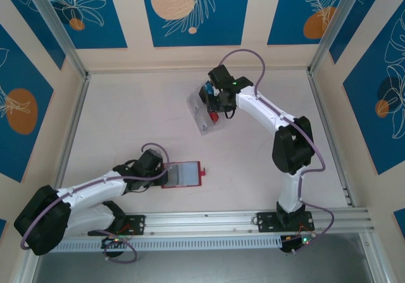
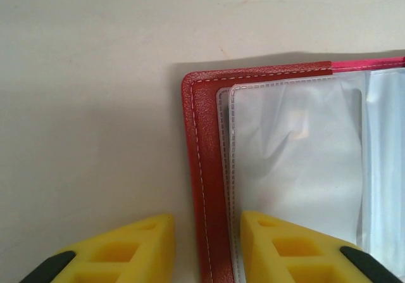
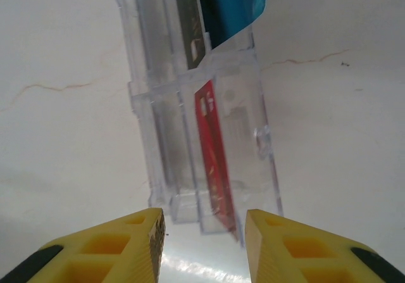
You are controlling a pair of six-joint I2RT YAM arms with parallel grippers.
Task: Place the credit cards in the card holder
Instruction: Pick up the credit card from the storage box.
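The card holder point(image 1: 185, 174), a red wallet, lies open on the table with its grey lining point(image 2: 297, 150) up. My left gripper point(image 1: 158, 171) is at its left edge. In the left wrist view the gripper point(image 2: 207, 223) stands open astride the red stitched border point(image 2: 205, 137), with a gap showing on the left side. Of the credit cards, a red card point(image 3: 212, 150), a blue card point(image 3: 231, 4) and a dark card point(image 3: 188, 23) stand in a clear slotted rack point(image 3: 243, 137). My right gripper point(image 1: 215, 106) hangs open over the rack's near end point(image 3: 204, 218), gripping nothing.
The clear rack point(image 1: 204, 115) sits at the back middle of the pale table, tilted, with the blue card point(image 1: 207, 92) at its far end. Metal frame posts point(image 1: 69, 131) and patterned walls enclose the table on three sides.
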